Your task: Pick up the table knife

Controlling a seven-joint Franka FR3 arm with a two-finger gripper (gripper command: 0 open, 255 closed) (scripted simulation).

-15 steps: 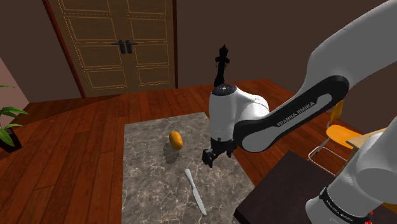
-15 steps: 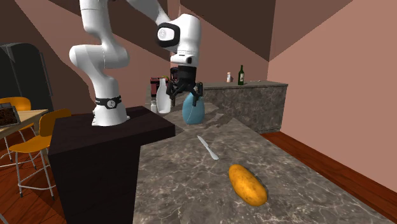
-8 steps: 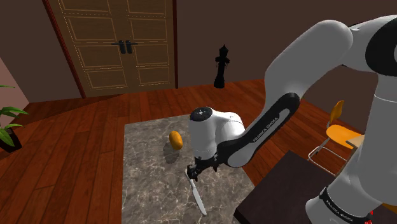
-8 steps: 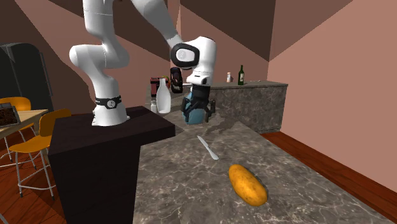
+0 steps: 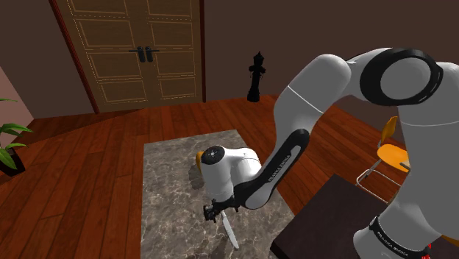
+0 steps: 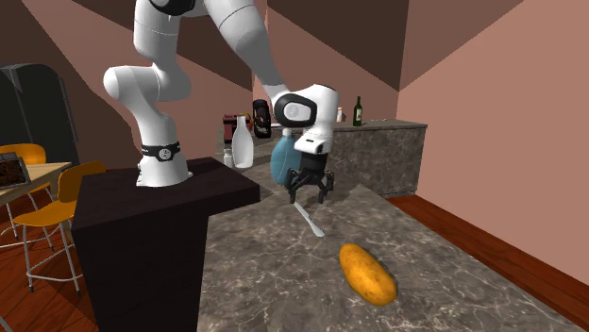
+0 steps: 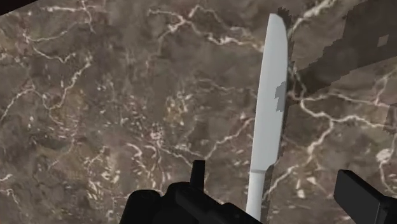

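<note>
Wrist view: the jaws stand wide open and hold nothing. The knife (image 7: pixel 270 108) lies flat on the marble table (image 7: pixel 95 95). Its handle end sits between the two fingers (image 7: pixel 363 196) with a gap on each side, so neither finger touches it. The blade runs away from the jaws.

Second exterior view: the jaws hang low over the table (image 6: pixel 453 255) at the middle of the frame, pointing down. The fingers are spread across the far end of the knife (image 6: pixel 310 220), which stretches from them toward the lower centre of the frame. A potato (image 6: pixel 367 273) lies on the table at lower right of centre, apart from the knife. A blue bottle (image 6: pixel 280 165) stands behind the jaws, with a white bottle (image 6: pixel 243 141) to its left in the frame.

Shoulder view: the arm (image 5: pixel 316 96) bends from the upper right down to the lower centre of the frame. The jaws are over the upper end of the knife (image 5: pixel 230 235), which lies at bottom centre.
</note>
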